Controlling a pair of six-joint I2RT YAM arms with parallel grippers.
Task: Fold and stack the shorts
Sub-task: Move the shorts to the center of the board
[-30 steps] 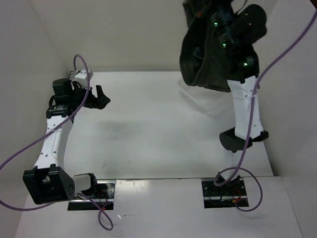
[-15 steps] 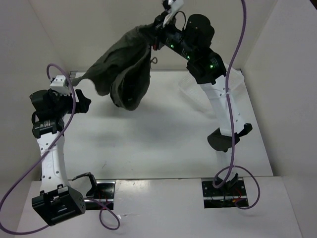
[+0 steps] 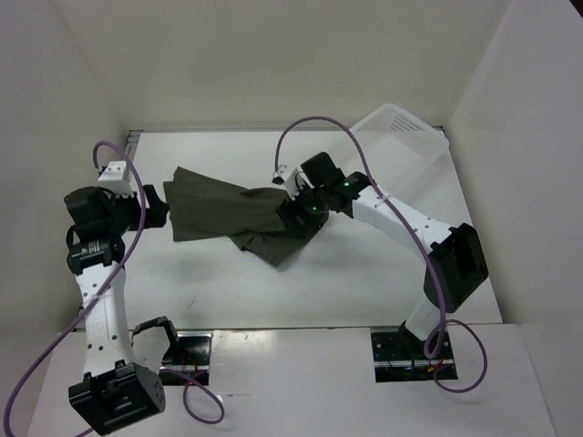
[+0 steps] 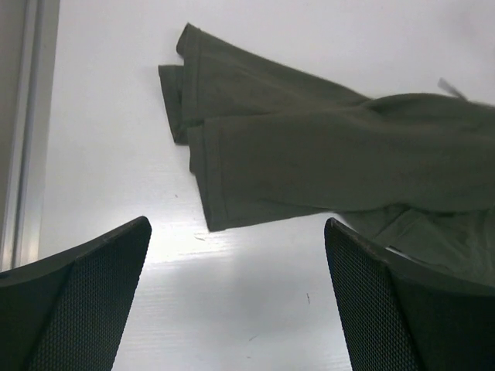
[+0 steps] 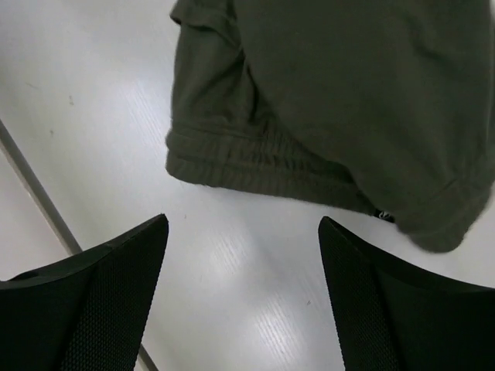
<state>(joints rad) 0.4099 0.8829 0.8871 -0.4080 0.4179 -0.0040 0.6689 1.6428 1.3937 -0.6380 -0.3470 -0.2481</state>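
Observation:
The dark olive shorts (image 3: 228, 214) lie crumpled on the white table, legs pointing left and waistband (image 5: 255, 174) to the right. My left gripper (image 3: 162, 208) hovers open just left of the leg hems (image 4: 203, 166), nothing between its fingers (image 4: 85, 294). At the waistband end my right gripper (image 3: 293, 217) is low over the cloth. Its jaws stand open and empty in the right wrist view, where the shorts (image 5: 348, 93) lie just beyond the fingertips (image 5: 124, 278). In the left wrist view the shorts (image 4: 309, 154) lie spread ahead of my left gripper (image 4: 237, 232).
A translucent white basket (image 3: 401, 137) lies tipped at the back right corner, behind the right arm. White walls close in the table on the left, back and right. Purple cables loop off both arms.
My right arm swung the shorts down from high at the back onto the table and opened its jaws, letting go. The left arm shifted a little left and toward the front.

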